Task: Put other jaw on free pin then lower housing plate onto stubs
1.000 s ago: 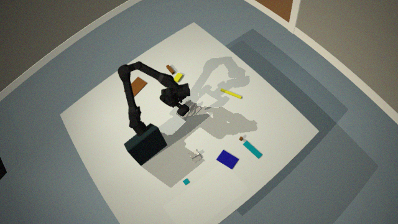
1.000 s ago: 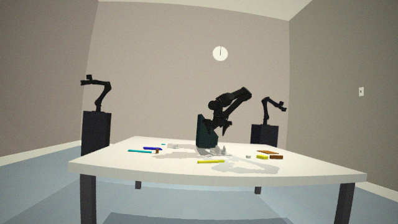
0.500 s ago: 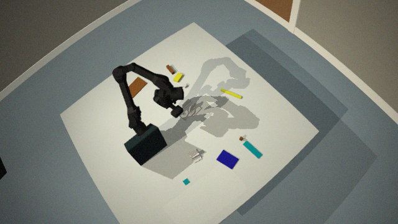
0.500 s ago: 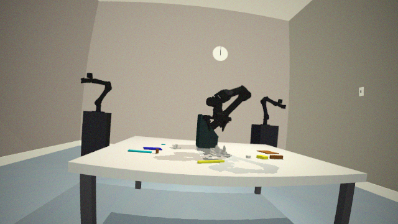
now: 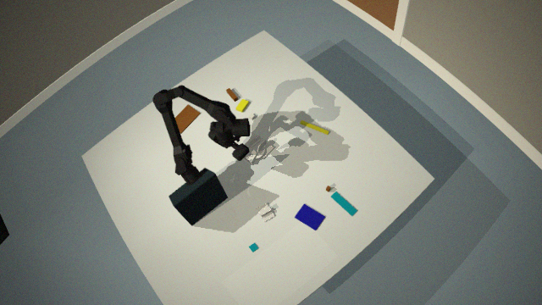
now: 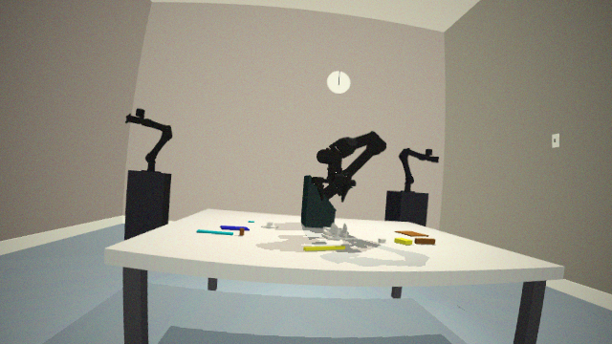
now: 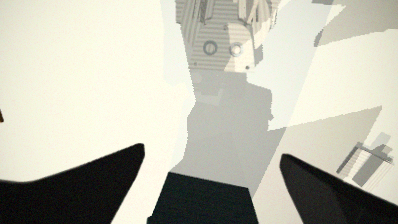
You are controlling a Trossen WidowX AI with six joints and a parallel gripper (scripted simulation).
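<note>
The pale gear gripper assembly (image 5: 262,152) (image 6: 337,232) stands on the table, partly in shadow. In the wrist view its housing plate (image 7: 220,61) lies at the top centre, with two round stub ends showing side by side. It looks about flat from above, but the side view is too small to tell if it is level. The jaws are cut off by the top edge, and their teeth cannot be made out. My gripper (image 6: 333,197) (image 7: 211,154) is open and empty, raised above the table and back from the plate towards the robot's base, touching nothing.
A ridged white part (image 5: 268,213) (image 6: 270,225) (image 7: 367,167) stands apart. A blue plate (image 5: 310,217) (image 6: 234,228), teal bar (image 5: 344,203) (image 6: 215,232), yellow bar (image 5: 315,127) (image 6: 324,248), yellow block (image 5: 242,105) (image 6: 403,241) and brown block (image 5: 232,94) (image 6: 425,241) lie around.
</note>
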